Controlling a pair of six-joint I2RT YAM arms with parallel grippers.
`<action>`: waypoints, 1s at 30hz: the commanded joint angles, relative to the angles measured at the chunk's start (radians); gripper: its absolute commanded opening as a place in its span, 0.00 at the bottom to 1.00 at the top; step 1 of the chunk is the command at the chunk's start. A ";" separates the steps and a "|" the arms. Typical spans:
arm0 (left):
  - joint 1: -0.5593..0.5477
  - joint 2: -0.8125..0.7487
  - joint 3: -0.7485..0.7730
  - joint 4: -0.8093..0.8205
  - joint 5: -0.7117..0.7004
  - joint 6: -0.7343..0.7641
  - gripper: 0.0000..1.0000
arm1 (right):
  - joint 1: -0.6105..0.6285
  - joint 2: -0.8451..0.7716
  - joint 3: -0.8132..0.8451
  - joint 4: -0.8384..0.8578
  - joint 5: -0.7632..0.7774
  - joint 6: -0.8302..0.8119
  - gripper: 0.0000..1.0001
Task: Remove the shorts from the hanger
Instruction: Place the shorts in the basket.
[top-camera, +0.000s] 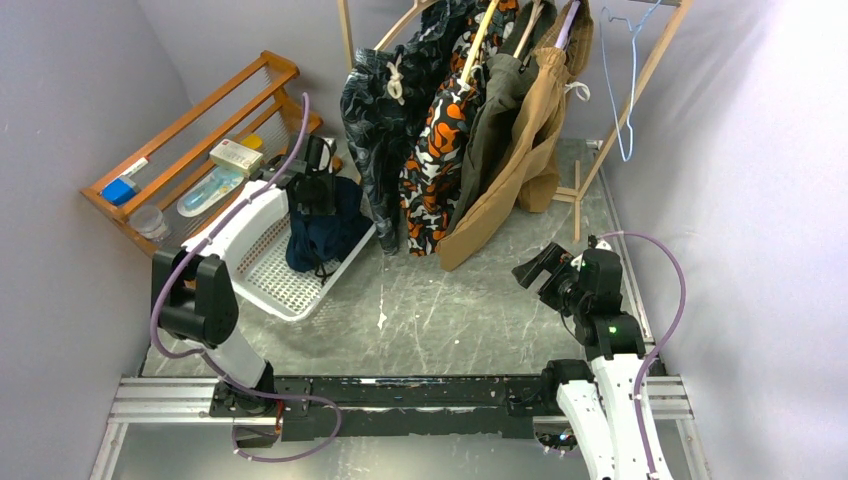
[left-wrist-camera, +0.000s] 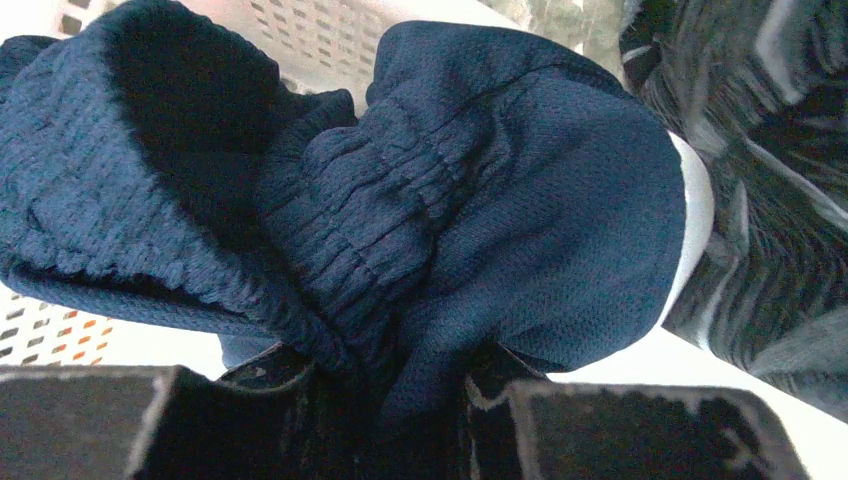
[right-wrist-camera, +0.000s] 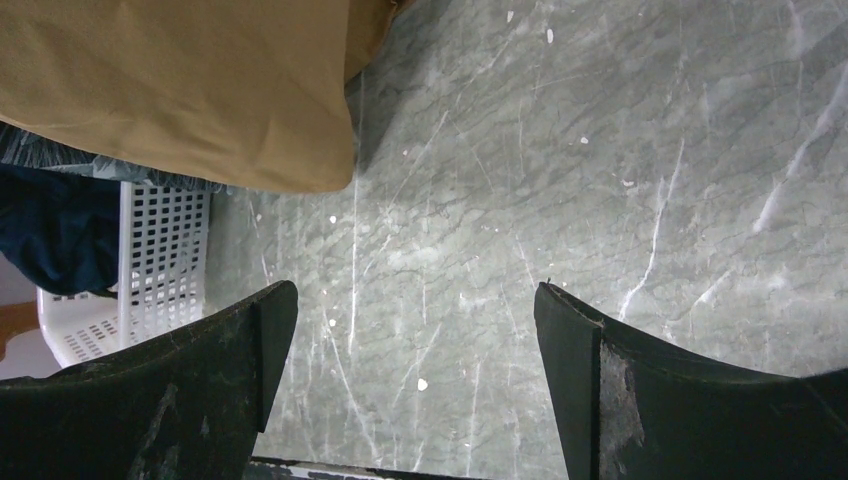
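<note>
The navy shorts (top-camera: 322, 232) hang from my left gripper (top-camera: 318, 192) over the white basket (top-camera: 268, 272). In the left wrist view the navy fabric (left-wrist-camera: 480, 200) is pinched between the shut jaws. The leaf-print shorts (top-camera: 385, 110), camouflage shorts (top-camera: 442, 150), olive-grey shorts (top-camera: 495, 120) and tan shorts (top-camera: 520, 160) hang on hangers from the wooden rack (top-camera: 640, 80). My right gripper (top-camera: 540, 268) is open and empty above the table, right of the tan shorts (right-wrist-camera: 190, 90); the view between its jaws shows bare table.
A wooden shelf (top-camera: 190, 130) with small items stands at the back left. An empty light-blue hanger (top-camera: 622, 80) hangs at the rack's right end. The basket's corner shows in the right wrist view (right-wrist-camera: 150, 260). Grey walls close in on both sides.
</note>
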 joint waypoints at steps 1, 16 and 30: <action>0.043 0.043 0.057 0.121 0.088 0.055 0.07 | -0.007 -0.004 -0.002 0.015 -0.010 -0.014 0.92; 0.065 0.022 -0.021 0.092 0.128 -0.002 0.73 | -0.007 -0.010 -0.007 0.020 -0.019 -0.012 0.92; 0.071 -0.107 -0.213 0.148 0.181 -0.023 0.59 | -0.007 -0.013 0.004 0.023 -0.037 -0.014 0.92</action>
